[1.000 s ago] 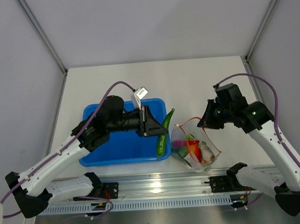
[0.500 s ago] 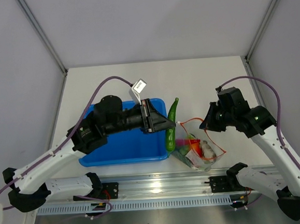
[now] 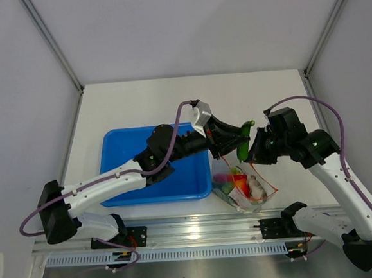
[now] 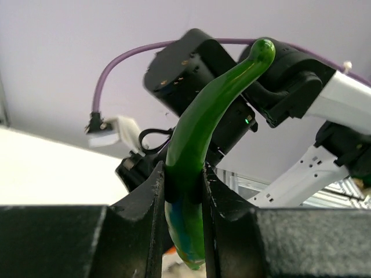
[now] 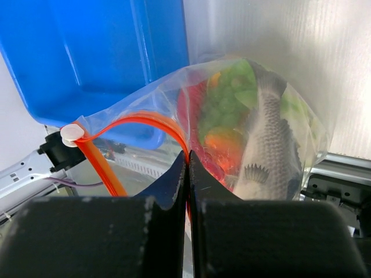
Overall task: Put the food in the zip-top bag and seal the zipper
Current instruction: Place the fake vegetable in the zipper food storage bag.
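Green pepper [image 4: 194, 136], pinched by the left tool [image 4: 184, 185], hangs just over the mouth of the zip-top bag [image 3: 243, 197], whose zipper [image 5: 148, 121] the right tool [image 5: 187, 174], pressed together on it, lifts, apparently so that the mouth gapes for the drop.

Left arm [image 3: 112, 180] outstretched rightward, left tool [image 4: 184, 176] narrowly parted; right tool [image 5: 186, 168] tight shut.

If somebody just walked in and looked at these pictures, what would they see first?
Probably the long green pepper, pinched in the left tool and held up in the air near the mouth of the clear bag. Then that bag itself, beside the blue tray, stuffed with colourful toy food like a grey fish, with the right tool pinching its orange zipper.
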